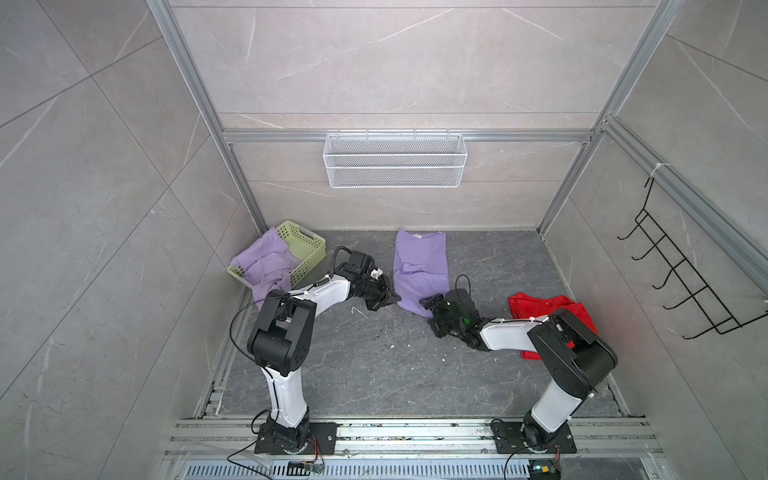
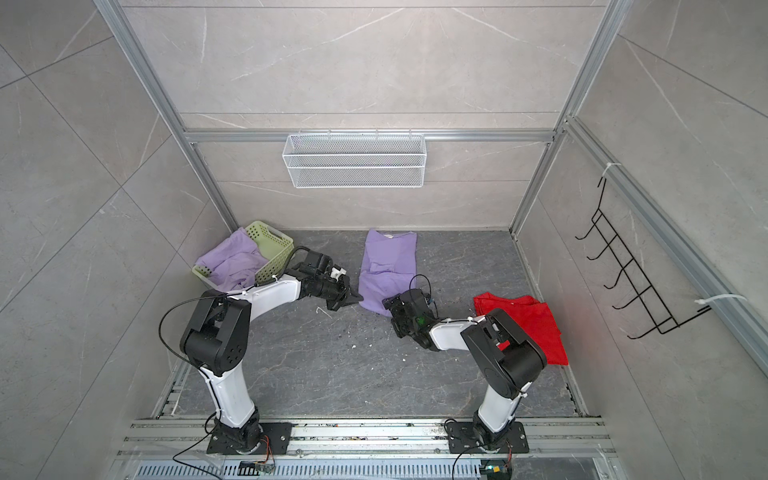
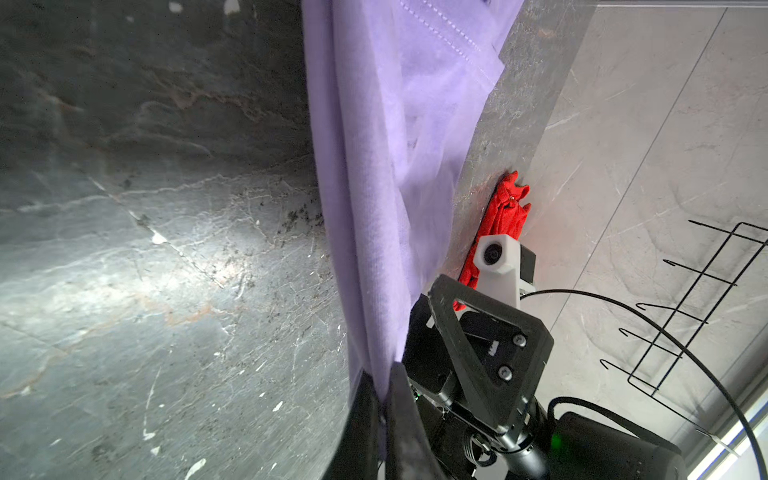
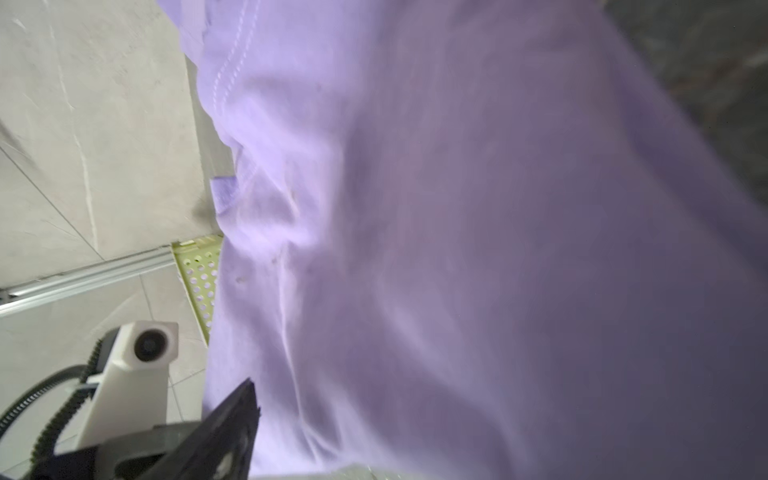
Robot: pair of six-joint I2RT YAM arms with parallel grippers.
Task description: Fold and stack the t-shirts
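Judging the task early: one lilac tee (image 1: 420, 266) is lying centre-far on the tabletop (image 1: 374, 374), sleeves folded in, a narrow wrinkled strip. The left hand (image 1: 394, 297) is clamping its near-left corner; the right hand (image 1: 430, 306) is gaping wide at the near-right corner. More crumpled tees (image 1: 266, 266) are spilling from the far-left basket (image 1: 313, 249), unfolded; nothing is being stacked yet.

1 folded lilac tee (image 1: 420, 270) lies long and narrow at centre; 1 crumpled lilac tee (image 1: 266, 266), perhaps more, heaps far left.
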